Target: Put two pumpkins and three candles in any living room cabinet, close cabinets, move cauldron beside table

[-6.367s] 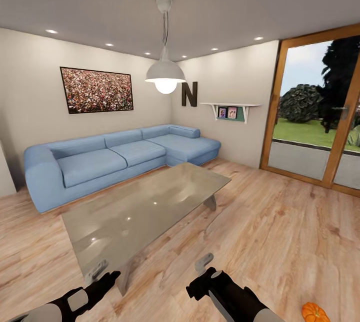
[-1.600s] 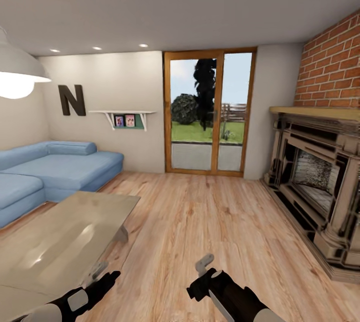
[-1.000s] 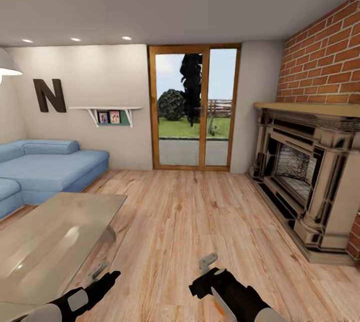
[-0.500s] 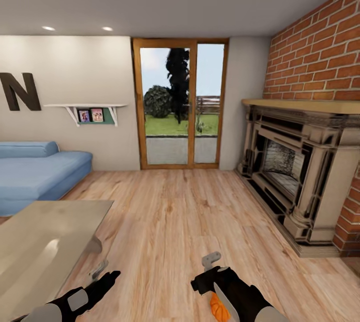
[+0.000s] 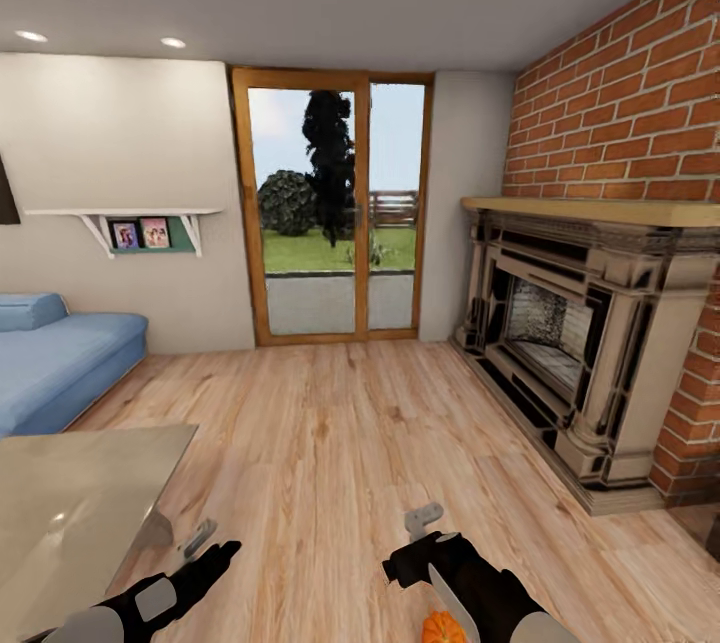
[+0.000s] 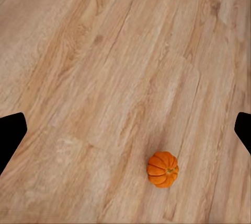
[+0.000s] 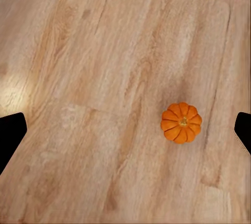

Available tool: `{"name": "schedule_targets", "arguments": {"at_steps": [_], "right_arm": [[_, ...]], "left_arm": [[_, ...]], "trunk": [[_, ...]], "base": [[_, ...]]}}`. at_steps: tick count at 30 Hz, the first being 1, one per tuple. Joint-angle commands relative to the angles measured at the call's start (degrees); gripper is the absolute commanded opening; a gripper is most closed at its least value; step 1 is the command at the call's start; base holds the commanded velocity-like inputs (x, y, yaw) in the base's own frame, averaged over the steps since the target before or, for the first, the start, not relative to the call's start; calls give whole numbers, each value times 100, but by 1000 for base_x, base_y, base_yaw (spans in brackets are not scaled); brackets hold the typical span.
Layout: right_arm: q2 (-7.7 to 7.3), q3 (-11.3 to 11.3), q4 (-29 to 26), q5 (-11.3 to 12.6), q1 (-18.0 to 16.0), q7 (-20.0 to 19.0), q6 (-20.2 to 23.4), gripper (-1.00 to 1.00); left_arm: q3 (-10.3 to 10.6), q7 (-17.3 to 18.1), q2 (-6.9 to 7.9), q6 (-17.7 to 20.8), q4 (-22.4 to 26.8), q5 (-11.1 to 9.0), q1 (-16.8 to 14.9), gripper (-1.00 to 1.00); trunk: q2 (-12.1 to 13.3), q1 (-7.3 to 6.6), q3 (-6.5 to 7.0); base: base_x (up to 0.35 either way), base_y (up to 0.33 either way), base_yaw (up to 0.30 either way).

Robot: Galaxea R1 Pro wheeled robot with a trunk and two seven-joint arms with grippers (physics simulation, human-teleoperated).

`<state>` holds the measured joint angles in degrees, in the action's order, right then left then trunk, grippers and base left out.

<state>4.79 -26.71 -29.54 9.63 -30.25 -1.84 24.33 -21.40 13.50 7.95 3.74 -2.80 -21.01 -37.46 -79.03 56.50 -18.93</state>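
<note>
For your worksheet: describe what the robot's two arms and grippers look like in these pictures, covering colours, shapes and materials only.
In the head view both arms are glossy black with light grey panels. The left gripper and right gripper each end in black fingers, with a small, light grey metal-looking piece beside them. The right arm is bulkier and rounded. In both wrist views the fingertips appear as plain black wedges.

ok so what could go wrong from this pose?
1. The pumpkin lies on the wood floor right at the robot's base, partly behind the right arm; driving on could bump or roll it.
2. The coffee table sits close by the left gripper; a swing that way could clip its corner.
3. Both grippers are open and empty, well above the pumpkin; grasping probably needs the trunk lowered.
</note>
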Motion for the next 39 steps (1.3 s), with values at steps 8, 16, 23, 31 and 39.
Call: {"name": "schedule_targets", "arguments": {"at_steps": [8, 16, 23, 31, 39], "right_arm": [[-11, -27, -4, 57, -7, 17, 28, 100], [-6, -24, -3, 57, -7, 17, 28, 100], [-4, -19, -3, 57, -7, 21, 28, 100], [-3, -20, -3, 57, -7, 26, 28, 100], [-3, -22, -7, 64, -7, 22, 38, 100]], "left_arm": [[-5, 29, 5, 21, -19, -61, -7, 100], [-5, 29, 5, 21, -19, -61, -7, 100], [-5, 29, 5, 21, -19, -61, -9, 100], [-5, 27, 5, 21, -19, -61, -7, 100], [-5, 33, 5, 23, -5, -59, -8, 100]], "trunk": [[-4, 3, -22], [-4, 3, -42], [-4, 3, -75], [-4, 3, -143], [-4, 3, -214]], "base": [[113, 13, -297], [-64, 0, -297], [-262, 0, -262], [-80, 0, -117], [-3, 0, -21]]}}
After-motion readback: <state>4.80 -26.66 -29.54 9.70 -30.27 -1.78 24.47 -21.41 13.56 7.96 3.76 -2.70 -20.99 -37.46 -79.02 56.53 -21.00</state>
